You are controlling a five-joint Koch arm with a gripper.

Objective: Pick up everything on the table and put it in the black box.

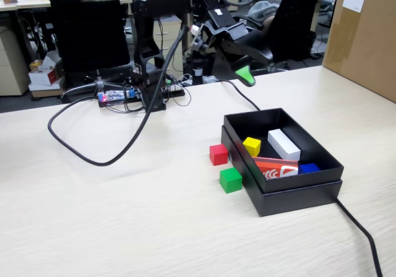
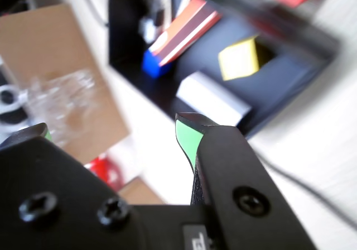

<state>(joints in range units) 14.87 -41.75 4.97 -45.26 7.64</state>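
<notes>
Claw: the claw is hanging in the air above the counter, its green-tipped jaws standing apart and gripping nothing; in the fixed view it is showing up behind the box, clear of everything.
Black box: the black box is sitting on the counter below and ahead of the claw, well apart from it.
Yellow cube: the yellow cube is lying inside the box, beside the long white block.
Other box contents: an orange-red card and a blue piece are lying in the box, farther from the claw.
Red cube: the red cube is resting on the counter just outside the box wall.
Green cube: the green cube is sitting on the counter beyond the red one, farthest from the claw.
</notes>
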